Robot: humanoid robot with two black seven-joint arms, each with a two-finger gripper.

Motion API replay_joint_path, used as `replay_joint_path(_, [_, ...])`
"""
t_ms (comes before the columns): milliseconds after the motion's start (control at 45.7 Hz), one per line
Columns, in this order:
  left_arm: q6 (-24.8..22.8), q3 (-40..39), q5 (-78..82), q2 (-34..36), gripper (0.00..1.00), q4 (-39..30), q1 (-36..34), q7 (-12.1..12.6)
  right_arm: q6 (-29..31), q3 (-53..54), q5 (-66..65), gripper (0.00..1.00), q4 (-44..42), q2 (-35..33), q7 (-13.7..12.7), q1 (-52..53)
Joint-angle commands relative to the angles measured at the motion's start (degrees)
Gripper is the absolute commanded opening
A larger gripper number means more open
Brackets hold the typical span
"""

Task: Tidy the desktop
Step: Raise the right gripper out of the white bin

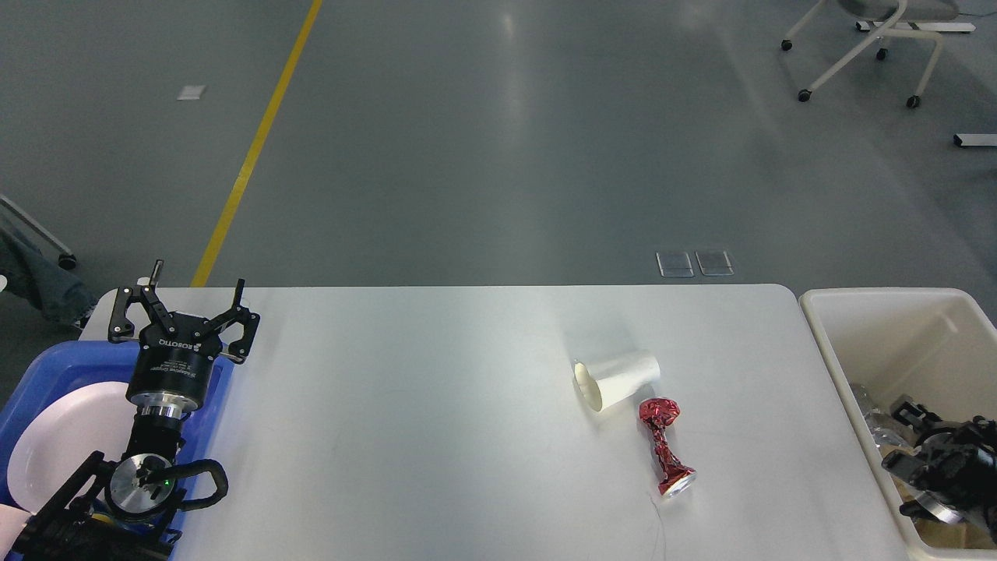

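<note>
The white desktop (428, 405) holds a white paper cup (619, 378) lying on its side right of centre. A crushed red can (664, 446) lies just in front of the cup. My left gripper (199, 280) is open and empty, pointing up over the table's far left corner, above the blue tray. My right gripper (907, 413) sits low inside the cream bin at the lower right. It is dark and small, so its fingers cannot be told apart.
A blue tray (47, 366) with a white plate (62, 444) stands off the table's left end. The cream bin (826, 335) at the right end holds crumpled wrappers (872, 409). A wheeled chair base (864, 47) stands far back on the floor.
</note>
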Motion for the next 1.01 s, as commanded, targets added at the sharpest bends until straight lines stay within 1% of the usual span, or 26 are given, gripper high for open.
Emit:
replay_joint_path(0, [0.00,0.00,0.00,0.00,0.96,0.00,0.00,0.00,5.48,-1.03,-1.50,1.00,4.71,-2.61,-0.34,7.54])
replay_joint_path(175, [0.00,0.00,0.00,0.00,0.96,0.00,0.00,0.00,14.10,-2.79,-8.35,1.00,13.94,-6.39,-1.04,19.67])
replay_joint_path(285, [0.00,0.00,0.00,0.00,0.96,0.00,0.00,0.00,21.38,-7.88,-11.78,1.00,19.56,-6.84,-1.75,28.81])
replay_joint_path(394, [0.00,0.00,0.00,0.00,0.96,0.00,0.00,0.00,29.39,-13.33,-11.96,1.00,24.92,-6.22,-1.66,39.44])
replay_joint_path(460, [0.00,0.00,0.00,0.00,0.96,0.00,0.00,0.00,32.90,-14.13,-11.53,1.00,28.17,-5.52,-1.75,45.16])
replay_joint_path(547, [0.00,0.00,0.00,0.00,0.96,0.00,0.00,0.00,37.39,-14.92,-11.26,1.00,34.85,-5.08,-1.75,53.24])
replay_joint_path(635, [0.00,0.00,0.00,0.00,0.96,0.00,0.00,0.00,41.08,-16.32,-11.26,1.00,41.70,-4.64,-1.75,61.50])
replay_joint_path(766, [0.00,0.00,0.00,0.00,0.96,0.00,0.00,0.00,46.09,-20.54,-11.08,1.00,51.46,-0.87,-1.75,74.25])
replay_joint_path(788, [0.00,0.00,0.00,0.00,0.96,0.00,0.00,0.00,47.23,-20.89,-11.00,1.00,52.87,-0.16,-1.75,76.09])
replay_joint_path(810, [0.00,0.00,0.00,0.00,0.96,0.00,0.00,0.00,49.94,-20.98,-10.91,1.00,55.49,0.54,-1.75,79.94])
replay_joint_path(898, [0.00,0.00,0.00,0.00,0.96,0.00,0.00,0.00,54.35,-20.81,-9.60,1.00,59.73,0.99,-1.83,85.50])
replay_joint_path(985, [0.00,0.00,0.00,0.00,0.96,0.00,0.00,0.00,56.64,-20.81,-7.13,1.00,63.95,1.77,-1.83,90.52])
